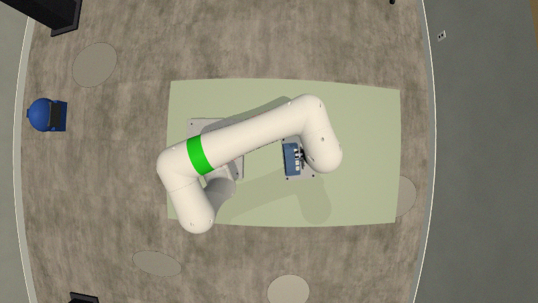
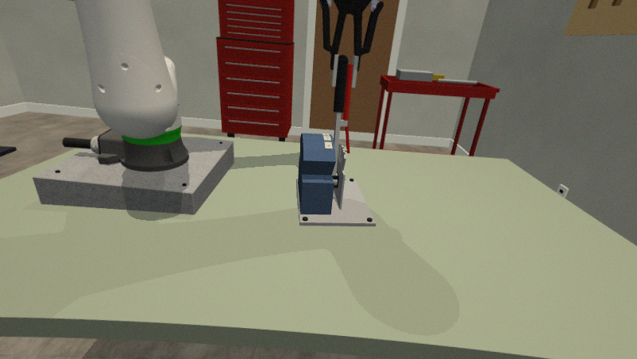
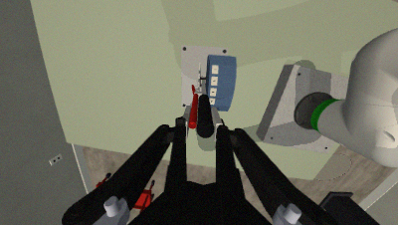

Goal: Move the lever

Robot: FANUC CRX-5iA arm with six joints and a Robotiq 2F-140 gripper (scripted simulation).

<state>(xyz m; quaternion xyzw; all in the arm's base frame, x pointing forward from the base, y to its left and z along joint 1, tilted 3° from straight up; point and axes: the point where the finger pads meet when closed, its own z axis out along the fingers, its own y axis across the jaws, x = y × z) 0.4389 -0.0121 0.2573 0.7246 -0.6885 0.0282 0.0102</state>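
The lever stands upright on a grey base plate (image 2: 337, 209) beside a blue housing (image 2: 316, 173) on the green table. Its black handle (image 2: 341, 83) and the red bar (image 2: 349, 91) lie side by side at the top. My gripper (image 2: 344, 67) comes down from above and is shut on the handle and the red bar together, pressing the bar against the handle. In the wrist view the handle (image 3: 204, 115) and the red bar (image 3: 192, 110) sit between the fingers of my gripper (image 3: 200, 112), with small white number plates (image 3: 214, 85) on the blue housing beyond. The plate digits are too small to read.
The robot's grey pedestal (image 2: 133, 175) stands to the left of the lever unit. A red tool cabinet (image 2: 255, 67) and a red side table (image 2: 434, 95) stand behind the table. From above, my arm (image 1: 259, 131) hides only part of the lever unit (image 1: 295, 159).
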